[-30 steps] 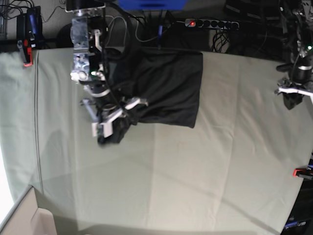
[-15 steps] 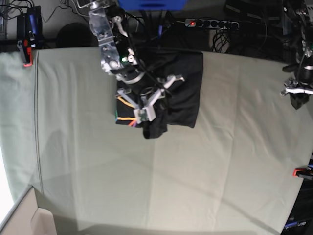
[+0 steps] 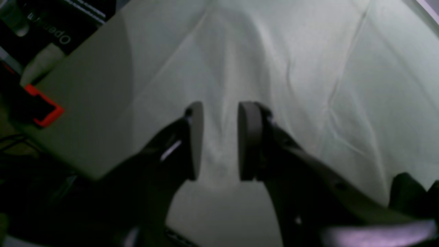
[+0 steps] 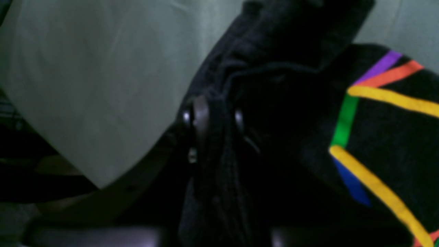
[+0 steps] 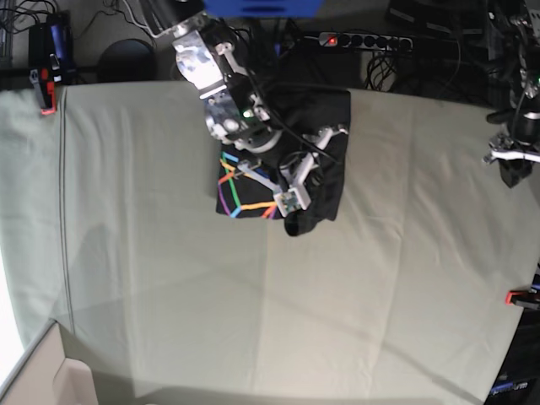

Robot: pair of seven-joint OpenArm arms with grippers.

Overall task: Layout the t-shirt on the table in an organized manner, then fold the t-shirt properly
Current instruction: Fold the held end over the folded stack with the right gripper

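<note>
The t-shirt point(image 5: 316, 135), black and soft, is seen bunched in a partly folded heap on the far middle part of the counter point(image 5: 169, 287), whose pale greenish-grey cover is creased. A rainbow-coloured line graphic point(image 5: 240, 187) is turned up on the near-left corner of the heap, with yellow, green, orange, purple and blue strokes shown in the right wrist view. A gathered fold of the black fabric is lifted at the near edge of the heap, pinched in the right gripper point(image 4: 214, 123).
</note>
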